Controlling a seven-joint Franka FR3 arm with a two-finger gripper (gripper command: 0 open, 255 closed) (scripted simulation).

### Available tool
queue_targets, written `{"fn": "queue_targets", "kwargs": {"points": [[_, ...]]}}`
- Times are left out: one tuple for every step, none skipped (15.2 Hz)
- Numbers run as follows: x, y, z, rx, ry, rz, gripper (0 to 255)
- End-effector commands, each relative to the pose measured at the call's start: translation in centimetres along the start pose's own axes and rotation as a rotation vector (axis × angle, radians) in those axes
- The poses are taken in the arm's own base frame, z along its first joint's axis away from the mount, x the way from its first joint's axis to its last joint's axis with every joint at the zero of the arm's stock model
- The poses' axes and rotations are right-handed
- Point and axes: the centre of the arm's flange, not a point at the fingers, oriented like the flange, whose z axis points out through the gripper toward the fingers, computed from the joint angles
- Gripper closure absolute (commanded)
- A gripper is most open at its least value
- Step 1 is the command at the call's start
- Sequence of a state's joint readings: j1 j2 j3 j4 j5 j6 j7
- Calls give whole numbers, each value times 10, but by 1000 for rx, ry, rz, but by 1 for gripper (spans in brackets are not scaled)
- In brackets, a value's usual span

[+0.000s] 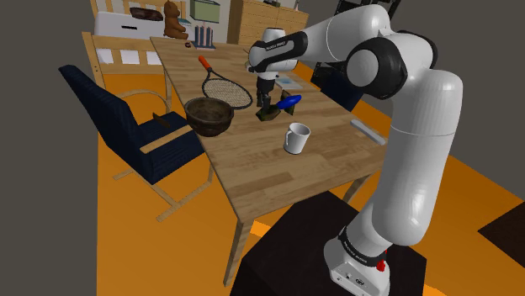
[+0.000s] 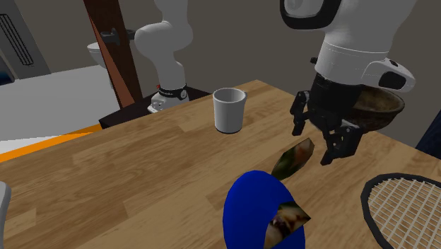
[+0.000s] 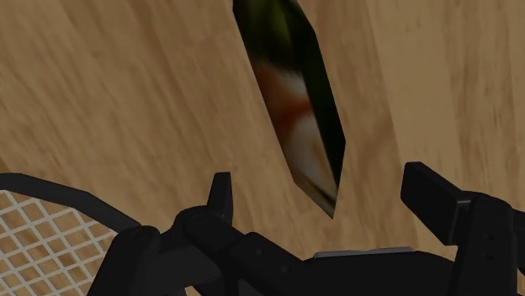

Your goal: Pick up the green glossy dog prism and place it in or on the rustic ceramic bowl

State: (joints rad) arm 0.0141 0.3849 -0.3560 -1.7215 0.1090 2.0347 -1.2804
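- Two dog prisms (image 3: 294, 92), one dark brown bowl (image 1: 209, 115), one white mug (image 1: 296, 138), one racket (image 1: 225, 87) and one blue object (image 2: 258, 209) sit on the wooden table (image 1: 278, 177).
- The gripper (image 3: 328, 202) hangs just above one prism, its fingers (image 3: 220, 195) spread wide and clasping nothing.
- The prism lies flat near the table's middle, away from every edge. The bowl stands by the long edge at the shoulder view's left.
- The prism is long with pointed ends and glossy dark green faces. One face carries a white-and-orange picture.
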Motion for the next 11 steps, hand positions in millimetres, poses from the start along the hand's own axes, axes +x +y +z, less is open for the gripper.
{"fn": "queue_targets", "kwargs": {"points": [[0, 0, 0, 0, 0, 0, 0], [0, 0, 0, 0, 0, 0, 255], [0, 0, 0, 0, 0, 0, 255], [0, 0, 0, 0, 0, 0, 255], [0, 0, 0, 0, 0, 0, 255], [0, 0, 0, 0, 0, 0, 255], [0, 0, 0, 0, 0, 0, 255], [0, 0, 0, 0, 0, 0, 255], [0, 0, 0, 0, 0, 0, 255], [0, 0, 0, 0, 0, 0, 255], [0, 0, 0, 0, 0, 0, 255]]}}
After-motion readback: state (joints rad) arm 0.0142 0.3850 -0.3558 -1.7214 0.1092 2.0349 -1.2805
